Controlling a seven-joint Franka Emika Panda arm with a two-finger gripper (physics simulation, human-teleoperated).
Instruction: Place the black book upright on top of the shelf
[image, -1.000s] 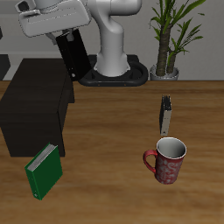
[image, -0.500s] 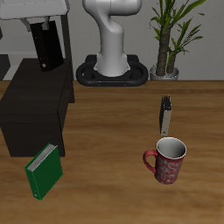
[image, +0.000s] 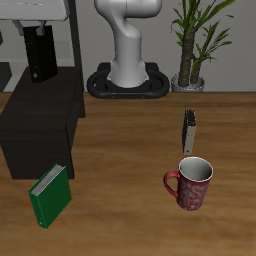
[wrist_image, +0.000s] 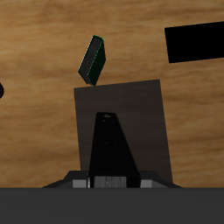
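My gripper (image: 40, 33) is shut on the black book (image: 41, 58) and holds it upright by its upper end. The book hangs over the back part of the shelf (image: 35, 125), a low matte black box at the side of the table. Its lower end is close to the shelf top; I cannot tell whether they touch. In the wrist view the book (wrist_image: 108, 144) reaches down from my gripper (wrist_image: 108, 181) toward the dark shelf top (wrist_image: 144, 118).
A green book (image: 50, 195) stands by the shelf's front corner and also shows in the wrist view (wrist_image: 92, 59). A thin dark book (image: 189, 130) stands behind a red mug (image: 190, 183). The robot base (image: 126, 75) and a potted plant (image: 195, 45) are at the back.
My gripper carried the black book sideways from beside the robot base to above the shelf, then lowered it a little toward the shelf top. Nothing else moved.
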